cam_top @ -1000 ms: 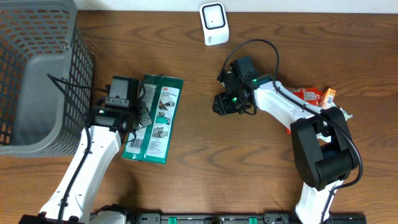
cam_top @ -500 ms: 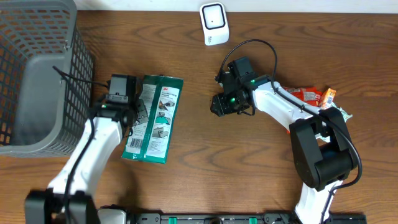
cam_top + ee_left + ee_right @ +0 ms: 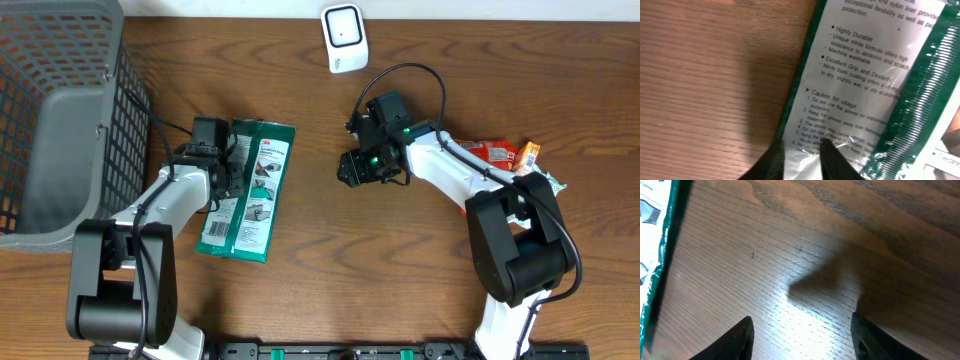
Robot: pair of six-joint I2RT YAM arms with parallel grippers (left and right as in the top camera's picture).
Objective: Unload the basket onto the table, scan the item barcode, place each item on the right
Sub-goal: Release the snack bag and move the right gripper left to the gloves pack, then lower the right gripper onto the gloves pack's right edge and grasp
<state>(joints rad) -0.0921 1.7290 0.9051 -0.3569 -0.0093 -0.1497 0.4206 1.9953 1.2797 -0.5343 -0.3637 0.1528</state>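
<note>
Glove pack (image 3: 248,190) lies flat on counter (image 3: 400,270), centre left, unmoved. Left end effector (image 3: 802,160) has opened to a narrow gap astride its left edge; we judge the pack not yet grasped, unscanned. Right end effector (image 3: 802,337), wide open and empty, hovers below scanner (image 3: 344,38).

Bare table (image 3: 330,270) lay open between the packet (image 3: 250,190) and the right gripper (image 3: 350,170); the basket (image 3: 130,110) blocked the far left side.
</note>
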